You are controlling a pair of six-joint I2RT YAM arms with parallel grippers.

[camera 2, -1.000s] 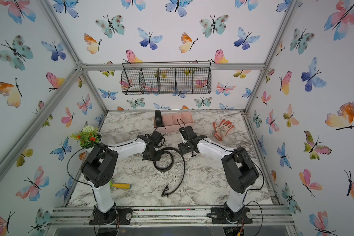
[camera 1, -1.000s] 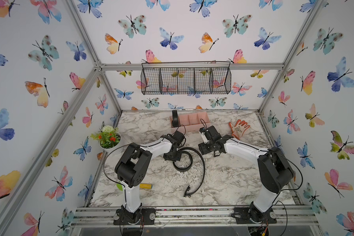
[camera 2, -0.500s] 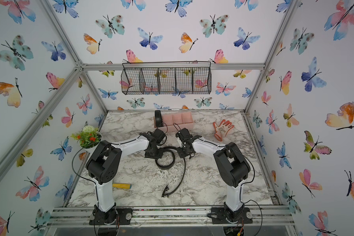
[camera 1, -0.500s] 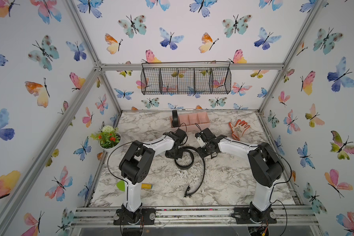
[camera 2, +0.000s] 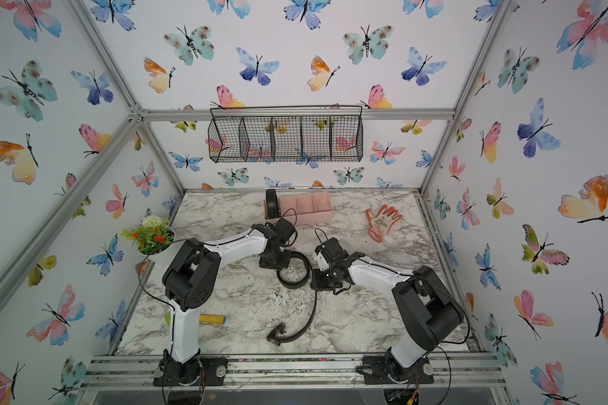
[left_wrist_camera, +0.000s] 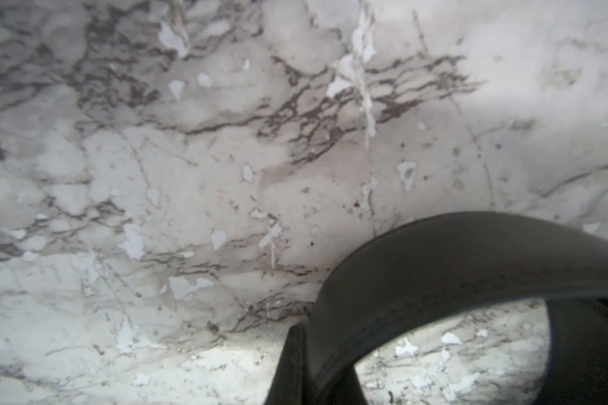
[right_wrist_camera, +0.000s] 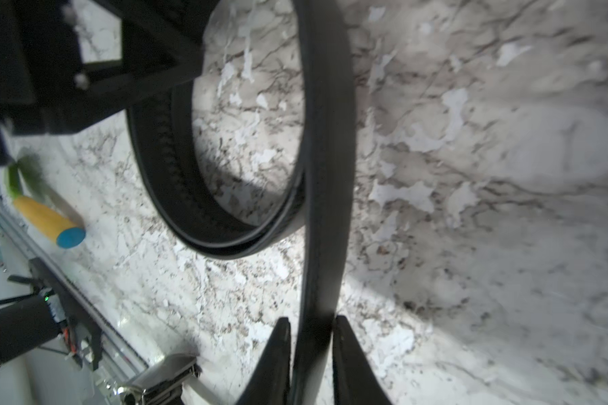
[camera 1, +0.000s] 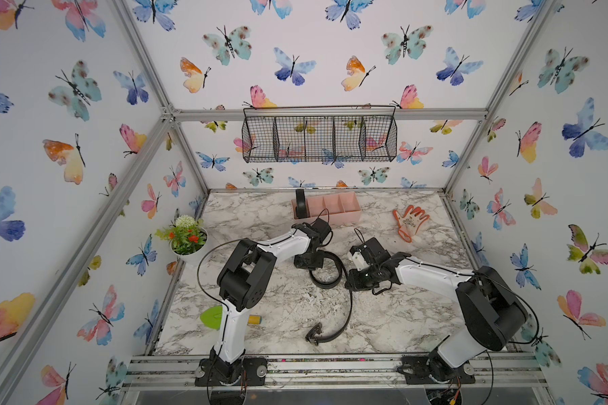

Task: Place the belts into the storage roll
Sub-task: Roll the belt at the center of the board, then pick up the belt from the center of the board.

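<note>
**A:** What has just changed?

**B:** A second ago the right gripper (camera 1: pixel 350 280) stood open and apart from the long black flexible belt (camera 1: pixel 326 286). It has since swung in to the belt at the centre of both top views. In the right wrist view its black fingers (right_wrist_camera: pixel 278 350) flank the strap loosely, so I judge it not clamped.

**A:** And the left gripper?

**B:** The left gripper (camera 1: pixel 310 262) is closed on the coiled end, just left of centre, as it was before.

**A:** What does that mean for the task?

**B:** Only the left arm now holds the belt; once the right does too, I think the free length can be wound onto the coil. It is not stowed yet. The pale pink four-compartment plastic tray (camera 1: pixel 337 216) sits at upper centre, well apart. A second rolled black belt (camera 1: pixel 300 207) already stands in its leftmost compartment.

**A:** How does the held belt lie?

**B:** It stands on edge. From the loose ring at centre, its long axis runs down the frame. It ends at the metal buckle (camera 1: pixel 313 335) at lower centre, where it hooks left.
</note>
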